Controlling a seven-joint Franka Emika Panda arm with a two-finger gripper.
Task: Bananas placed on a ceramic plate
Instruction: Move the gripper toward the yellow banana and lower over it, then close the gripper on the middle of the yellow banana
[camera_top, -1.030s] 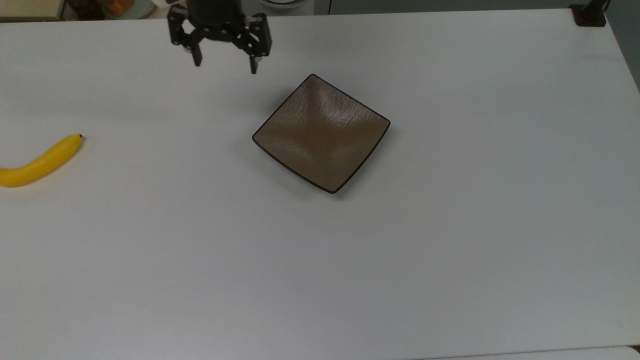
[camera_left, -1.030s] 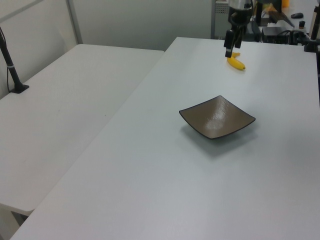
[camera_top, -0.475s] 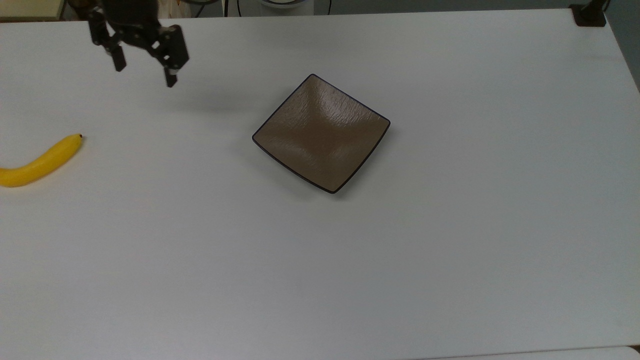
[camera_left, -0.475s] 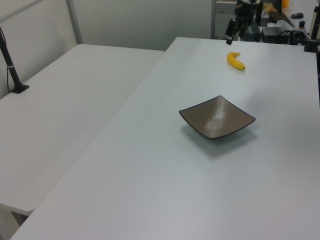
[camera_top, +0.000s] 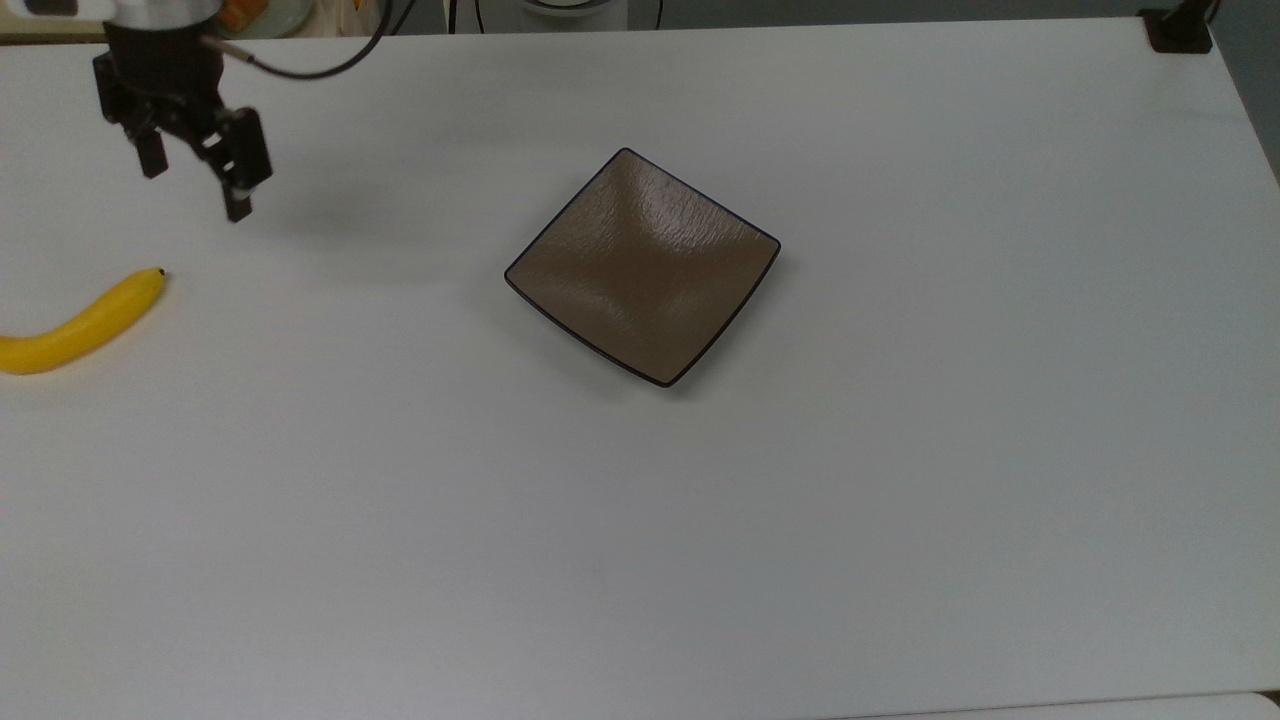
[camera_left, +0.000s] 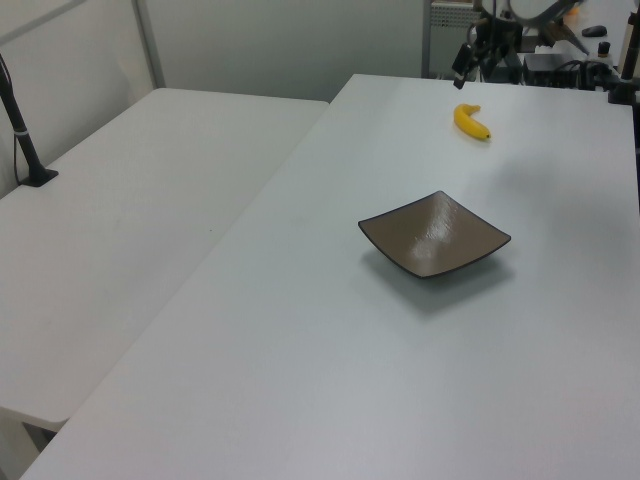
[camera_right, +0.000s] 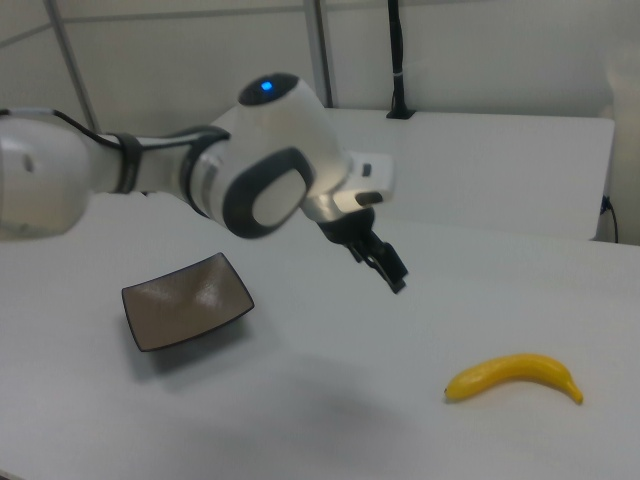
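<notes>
The fingers are held spread wide and empty above the tabletop, presumably for a grasp. The bananas (one fruit) are seen below them in the top view, untouched, with the ceramic plate well off to the fingers' right.

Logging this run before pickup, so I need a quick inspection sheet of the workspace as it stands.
Surface: white table, bare apart from the job's things.
Job's things: banana lying on the table by the top view's left edge; brown square plate mid-table, empty.
Clutter: nothing seen on the table.
Gripper: gripper open, empty, in the air near the banana.
Cables: black cable at the wrist.
Surroundings: second white table.
</notes>
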